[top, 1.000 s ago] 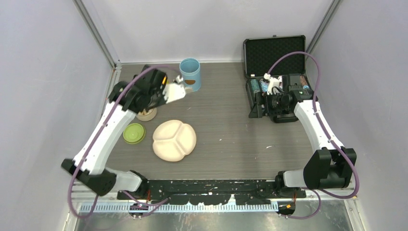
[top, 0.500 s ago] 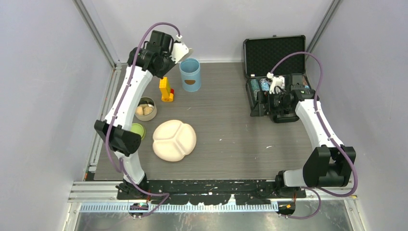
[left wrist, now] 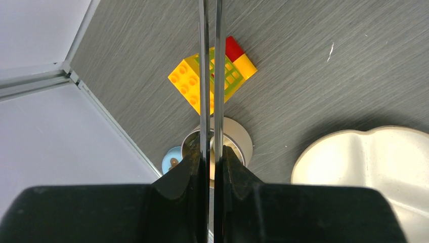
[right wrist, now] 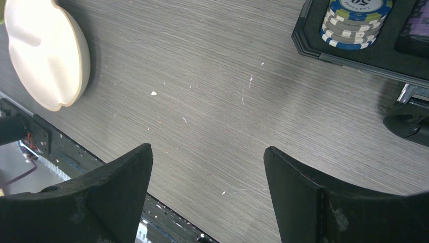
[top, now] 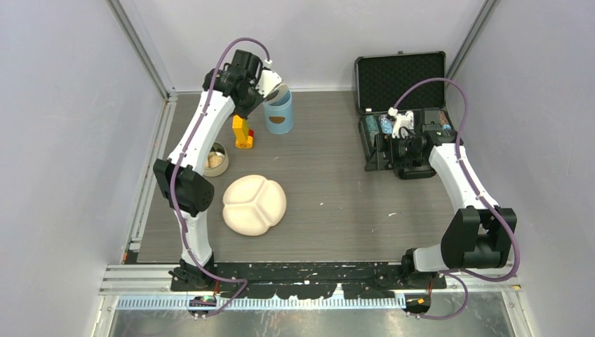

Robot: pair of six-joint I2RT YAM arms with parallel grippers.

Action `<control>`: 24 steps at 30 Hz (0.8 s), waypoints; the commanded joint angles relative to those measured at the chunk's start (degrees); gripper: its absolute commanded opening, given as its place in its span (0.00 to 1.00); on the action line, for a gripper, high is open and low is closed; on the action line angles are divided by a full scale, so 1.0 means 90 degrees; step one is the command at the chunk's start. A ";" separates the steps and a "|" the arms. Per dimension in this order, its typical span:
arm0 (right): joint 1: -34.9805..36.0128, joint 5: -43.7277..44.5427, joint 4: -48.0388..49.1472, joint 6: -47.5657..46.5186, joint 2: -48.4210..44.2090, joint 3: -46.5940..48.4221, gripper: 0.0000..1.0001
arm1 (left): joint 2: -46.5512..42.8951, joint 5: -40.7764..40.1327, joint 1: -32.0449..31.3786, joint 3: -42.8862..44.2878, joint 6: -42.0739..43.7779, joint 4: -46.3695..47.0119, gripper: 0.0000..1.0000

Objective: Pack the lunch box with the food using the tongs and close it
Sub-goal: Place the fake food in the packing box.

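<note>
My left gripper point(left wrist: 211, 152) is shut on the silver tongs point(left wrist: 203, 76), whose two narrow arms run close together up the left wrist view. In the top view that gripper point(top: 270, 81) is raised at the back, beside the rim of the open light-blue lunch box canister point(top: 278, 111). The steel inner bowl point(top: 215, 160) holds beige food point(top: 212, 161) and also shows below the tongs point(left wrist: 238, 139). A blue lid with a brown handle point(left wrist: 171, 161) lies beside it. My right gripper point(right wrist: 208, 167) hangs open above bare table.
A cream divided plate point(top: 254, 204) lies mid-table, also in the right wrist view point(right wrist: 45, 50). A yellow and red block toy point(top: 243, 132) stands next to the canister. An open black case point(top: 400, 81) with poker chips point(right wrist: 356, 20) sits at the back right.
My left arm has swung back and down from above the steel bowl to the canister's rim, tongs still in its grip. The right arm has stayed put.
</note>
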 commanded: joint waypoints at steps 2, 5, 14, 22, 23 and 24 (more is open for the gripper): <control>-0.0009 -0.0105 0.0183 -0.0036 0.0037 0.0013 0.85 | 0.0128 0.0059 0.0112 0.0194 -0.0117 0.0567 0.01; -0.0009 -0.0127 0.0183 -0.0036 0.0079 0.0032 0.85 | 0.0276 0.0041 0.0122 0.0241 -0.0111 0.0573 0.04; -0.0010 -0.0130 0.0183 -0.0056 0.0158 0.0042 0.85 | 0.0343 0.0068 0.0152 0.0324 -0.0166 0.0584 0.35; -0.0011 -0.0159 0.0183 -0.0036 0.0180 0.0069 0.85 | 0.0082 0.0236 0.0167 0.0564 -0.0331 0.0442 0.39; -0.0009 -0.0159 0.0177 -0.0036 0.0176 0.0071 0.85 | 0.0014 0.0282 0.0176 0.0580 -0.0356 0.0424 0.37; -0.0010 -0.0159 0.0169 -0.0036 0.0171 0.0072 0.85 | -0.0088 0.0361 0.0188 0.0566 -0.0382 0.0396 0.35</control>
